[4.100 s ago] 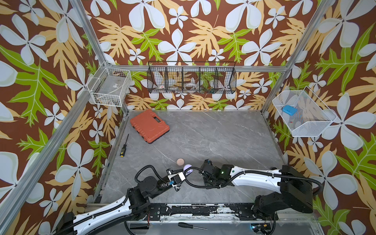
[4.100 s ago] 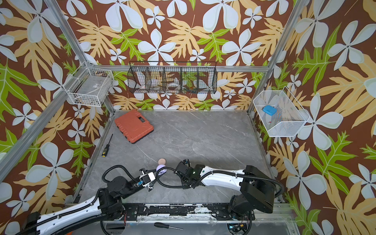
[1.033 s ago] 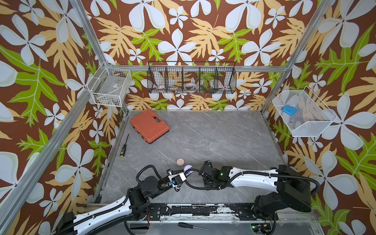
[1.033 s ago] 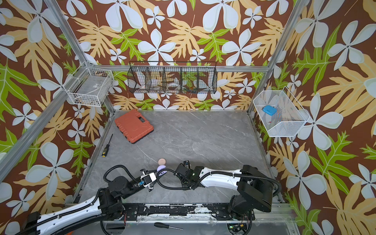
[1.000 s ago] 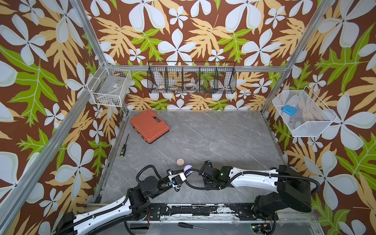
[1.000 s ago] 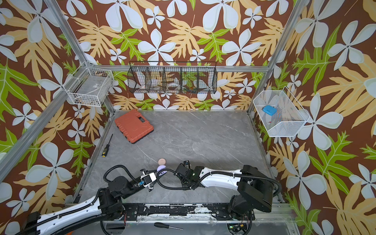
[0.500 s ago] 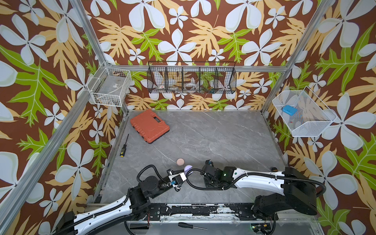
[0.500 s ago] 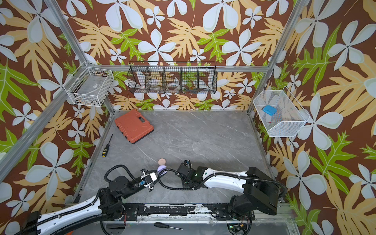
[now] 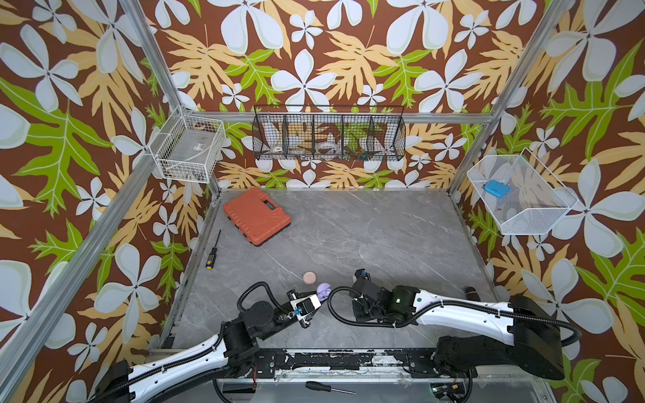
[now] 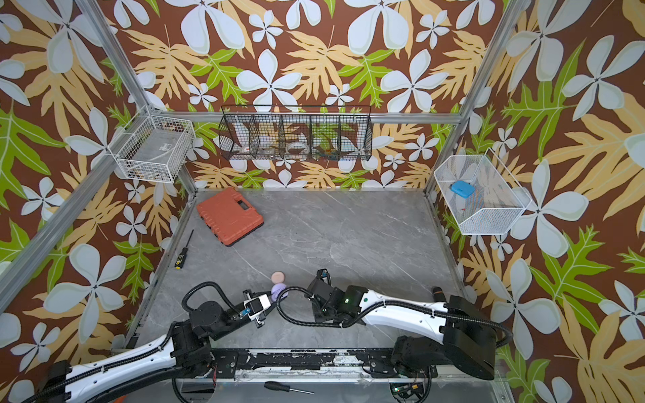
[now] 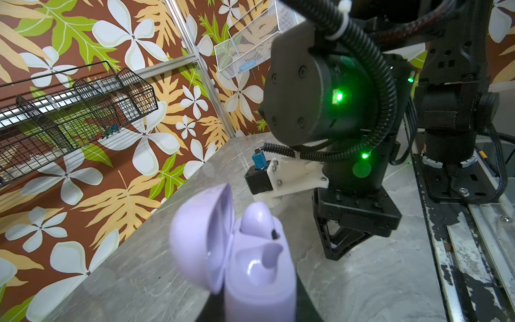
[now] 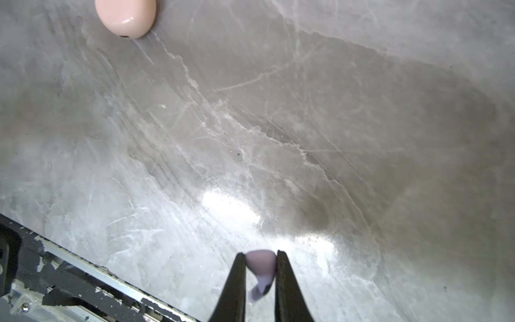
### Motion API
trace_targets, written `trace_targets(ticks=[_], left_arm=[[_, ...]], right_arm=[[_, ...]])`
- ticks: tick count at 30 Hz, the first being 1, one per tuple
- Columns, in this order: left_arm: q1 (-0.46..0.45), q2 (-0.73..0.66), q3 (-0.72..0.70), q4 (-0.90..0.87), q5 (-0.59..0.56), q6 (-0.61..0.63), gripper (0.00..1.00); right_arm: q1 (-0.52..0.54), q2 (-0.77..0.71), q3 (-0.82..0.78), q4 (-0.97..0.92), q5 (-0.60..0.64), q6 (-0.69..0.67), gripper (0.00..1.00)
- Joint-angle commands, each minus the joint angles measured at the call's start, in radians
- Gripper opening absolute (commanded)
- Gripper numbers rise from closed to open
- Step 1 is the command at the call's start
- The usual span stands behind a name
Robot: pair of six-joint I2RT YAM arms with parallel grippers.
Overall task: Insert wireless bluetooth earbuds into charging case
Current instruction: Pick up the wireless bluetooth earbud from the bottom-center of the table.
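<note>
My left gripper is shut on the base of a lavender charging case, which is held off the table with its lid hinged open. One lavender earbud sits in the case beside an empty socket. In both top views the case shows just in front of a closed pink case. My right gripper is shut on a second lavender earbud, low over the table to the right of the lavender case. No pink earbuds are in view.
An orange tool case and a screwdriver lie at the back left. Wire baskets hang on the walls. The pink case lies ahead of my right gripper. Another screwdriver rests on the front rail.
The right arm's rear links have shifted a little to the right while its gripper stays low near the case. The right gripper has closed further; the left grip is unchanged.
</note>
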Motion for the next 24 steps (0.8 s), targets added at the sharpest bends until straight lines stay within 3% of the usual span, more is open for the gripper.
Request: trace_targets(ticks=[1,24], left_arm=[[0.000,0.007,0.003,0.039,0.006,-0.018,0.00],[0.000,0.168,0.010,0.166,0.047,-0.252,0.00]], right_arm=[[0.000,-0.035,0.009,-0.009,0.022,-0.021,0.15],[0.003,-0.257,0.075,-0.017,0.041,-0.130,0.15]])
